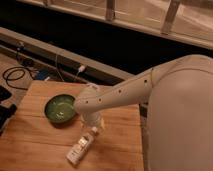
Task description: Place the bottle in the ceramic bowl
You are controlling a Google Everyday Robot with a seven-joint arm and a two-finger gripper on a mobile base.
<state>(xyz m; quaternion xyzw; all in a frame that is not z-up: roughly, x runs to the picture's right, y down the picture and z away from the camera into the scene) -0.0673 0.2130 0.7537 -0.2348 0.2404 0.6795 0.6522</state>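
Observation:
The bottle [81, 146] lies on its side on the wooden table [35, 140], its white cap pointing up and right towards the arm. The green ceramic bowl [61, 108] sits to its upper left, and nothing is inside it. My gripper [94, 123] hangs below the white wrist, just right of the bowl and directly above the bottle's cap end. The wrist hides only part of the gripper.
My white arm [150, 85] reaches in from the right over the table's back right part. Black cables [17, 75] lie on the floor at left. A dark ledge [60, 55] runs behind the table.

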